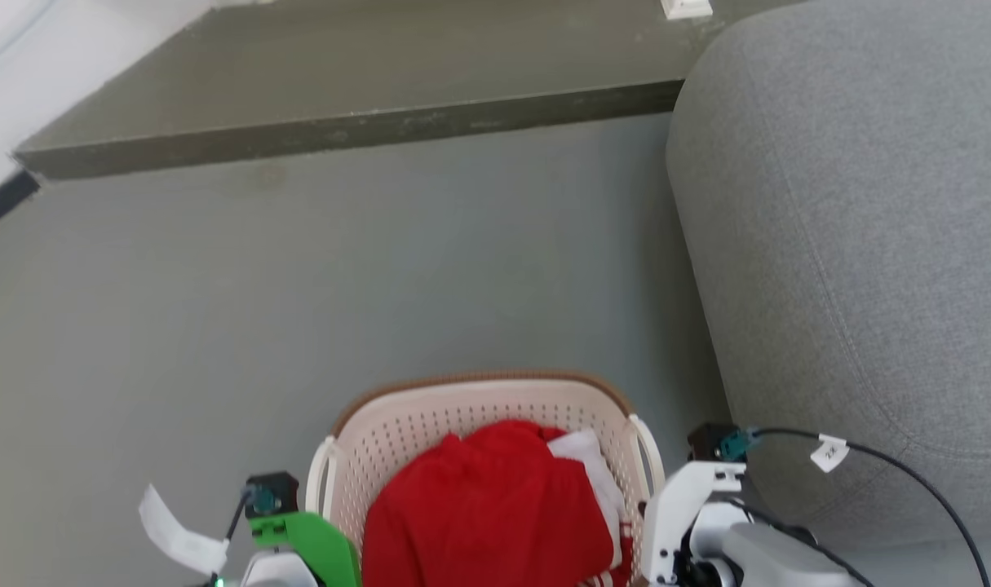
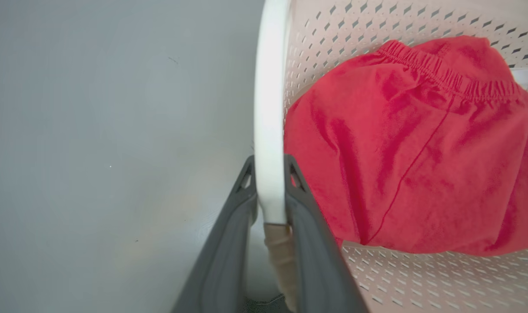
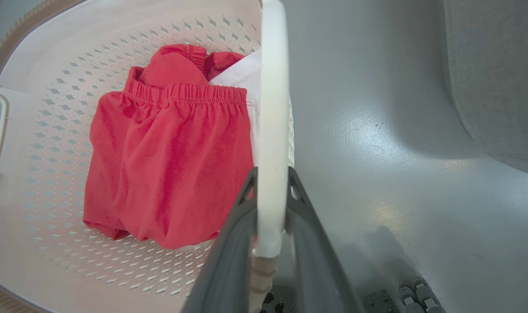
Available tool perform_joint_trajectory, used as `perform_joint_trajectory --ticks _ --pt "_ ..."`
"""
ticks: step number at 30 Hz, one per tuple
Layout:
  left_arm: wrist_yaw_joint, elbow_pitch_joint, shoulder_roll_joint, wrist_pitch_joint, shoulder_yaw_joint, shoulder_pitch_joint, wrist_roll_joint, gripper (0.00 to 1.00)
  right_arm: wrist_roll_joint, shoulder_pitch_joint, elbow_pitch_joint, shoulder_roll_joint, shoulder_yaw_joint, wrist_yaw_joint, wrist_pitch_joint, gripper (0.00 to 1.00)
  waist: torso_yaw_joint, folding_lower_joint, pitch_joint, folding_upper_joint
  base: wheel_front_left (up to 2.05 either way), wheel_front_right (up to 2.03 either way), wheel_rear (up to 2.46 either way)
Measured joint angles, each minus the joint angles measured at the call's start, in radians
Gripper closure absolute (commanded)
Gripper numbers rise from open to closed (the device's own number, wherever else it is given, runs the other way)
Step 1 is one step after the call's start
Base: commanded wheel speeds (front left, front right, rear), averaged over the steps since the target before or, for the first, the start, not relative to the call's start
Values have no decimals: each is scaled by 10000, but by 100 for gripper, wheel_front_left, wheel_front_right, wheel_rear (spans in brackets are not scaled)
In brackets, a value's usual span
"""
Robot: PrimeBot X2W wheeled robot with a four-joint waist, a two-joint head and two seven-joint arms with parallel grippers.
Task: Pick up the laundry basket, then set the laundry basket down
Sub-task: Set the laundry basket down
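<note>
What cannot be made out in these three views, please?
Head view: the near end of the laundry basket is cut off by the bottom edge.
Wrist views: the basket's bottom under the red garment is covered by it.
Right wrist view: the white cloth is mostly hidden behind the garment and the right handle.
Left wrist view: the far end of the left handle is cut off by the top edge.

Laundry basket [image 1: 430,424]: cream-white, diamond-perforated, brown woven-look rim
Handle [image 2: 270,108]: white
Garment [image 1: 487,505]: red
Floor [image 1: 299,285]: plain pale grey
Sofa [image 1: 854,204]: mid-grey
Raised step [image 1: 340,73]: dark olive-grey
</note>
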Motion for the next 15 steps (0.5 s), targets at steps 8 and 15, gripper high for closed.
perform_joint_trajectory --ticks 8,15 --pt "75 -105 31 -136 94 -966 0 100 15 -1106 31 -29 17 0 -178 100 -29 0 632 0 0 0 0" --pt "132 -196 75 -370 205 -2213 48 100 -127 -2659 153 -79 -86 0 -353 100 -56 0 1534 0 0 0 0"
